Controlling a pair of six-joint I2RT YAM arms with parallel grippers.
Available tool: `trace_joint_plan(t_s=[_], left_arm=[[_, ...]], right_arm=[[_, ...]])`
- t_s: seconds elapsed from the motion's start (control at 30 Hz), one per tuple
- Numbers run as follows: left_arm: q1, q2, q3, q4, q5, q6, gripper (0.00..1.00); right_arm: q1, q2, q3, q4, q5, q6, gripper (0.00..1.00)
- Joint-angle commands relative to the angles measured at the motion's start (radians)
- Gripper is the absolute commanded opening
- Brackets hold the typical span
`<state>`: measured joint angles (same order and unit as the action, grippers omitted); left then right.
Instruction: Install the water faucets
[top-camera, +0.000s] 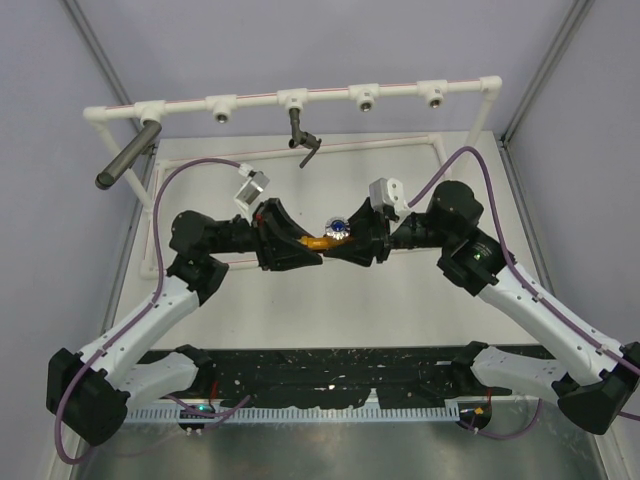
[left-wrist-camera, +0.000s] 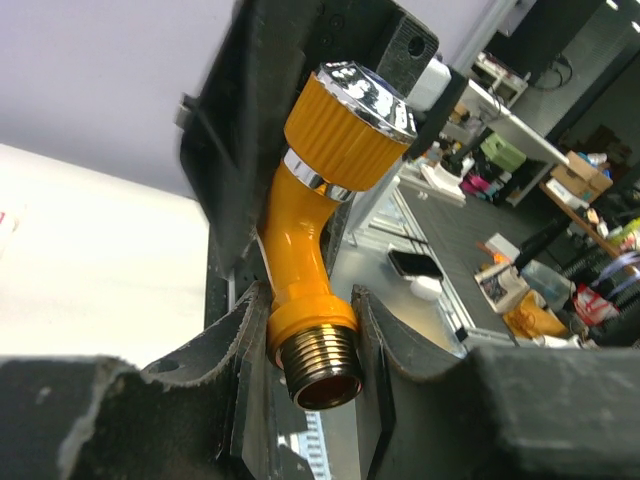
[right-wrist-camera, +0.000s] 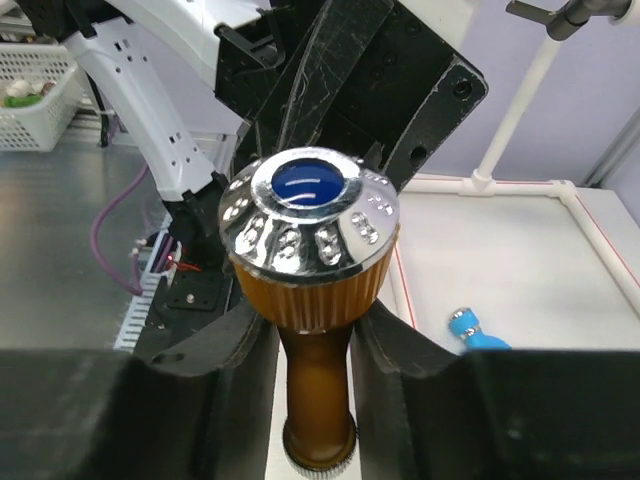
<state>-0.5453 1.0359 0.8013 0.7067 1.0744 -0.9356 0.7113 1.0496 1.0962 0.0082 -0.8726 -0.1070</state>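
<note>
Mid-frame handover: left fingers (left-wrist-camera: 235, 345) pinch the orange faucet (left-wrist-camera: 300, 250) by its threaded end, right fingers (right-wrist-camera: 400, 350) clamp under its cap; next, left should likely release before threading into the white pipe (top-camera: 330, 92)

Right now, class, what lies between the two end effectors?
The orange faucet: left end effector grips its threaded end, right end effector its neck below the knob. Top view shows it.
</note>
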Motion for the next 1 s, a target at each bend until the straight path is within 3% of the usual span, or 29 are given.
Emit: trace_joint_plan(t_s=[0.0,0.03,0.1,0.13,0.3,0.37,0.47,0.57,0.67,0.83,0.97], left_arm=[[-0.008,-0.03,0.016,0.06,-0.03,0.009,0.0],[-0.01,-0.033,0.01,0.062,-0.036,0.009,0.0],[-0.008,-0.042,0.001,0.054,-0.051,0.02,0.01],[-0.004,-0.049,-0.005,0.047,-0.057,0.026,0.06],[0.05,-0.12,-0.039,-0.105,-0.096,0.133,0.51],[0.082,-0.181,-0.039,-0.296,-0.129,0.263,0.66],[0.091,-0.25,0.031,-0.817,-0.32,0.64,0.88],[0.093,-0.252,0.068,-1.137,-0.554,0.892,0.92],[0.093,-0.189,0.075,-1.289,-0.756,1.06,0.96],[0.093,0.022,0.127,-1.375,-0.974,1.159,1.0],[0.099,0.244,0.208,-1.386,-1.03,1.202,1.0]], right_arm=[[-0.003,0.003,0.037,0.042,-0.009,0.015,0.3],[-0.003,0.001,0.036,0.041,-0.006,0.015,0.18],[-0.003,-0.002,0.036,0.038,0.003,0.013,0.05],[-0.003,-0.003,0.034,0.032,0.017,0.013,0.05],[-0.009,-0.022,0.018,0.003,0.079,0.0,0.05],[-0.012,-0.039,0.001,-0.002,0.128,-0.008,0.05],[-0.015,-0.08,-0.028,-0.051,0.23,-0.036,0.05],[-0.018,-0.12,-0.076,-0.073,0.416,-0.049,0.05],[-0.018,-0.163,-0.105,-0.099,0.562,-0.059,0.05],[-0.018,-0.21,-0.17,-0.137,0.736,-0.042,0.05],[-0.018,-0.267,-0.225,-0.136,0.79,-0.028,0.05]])
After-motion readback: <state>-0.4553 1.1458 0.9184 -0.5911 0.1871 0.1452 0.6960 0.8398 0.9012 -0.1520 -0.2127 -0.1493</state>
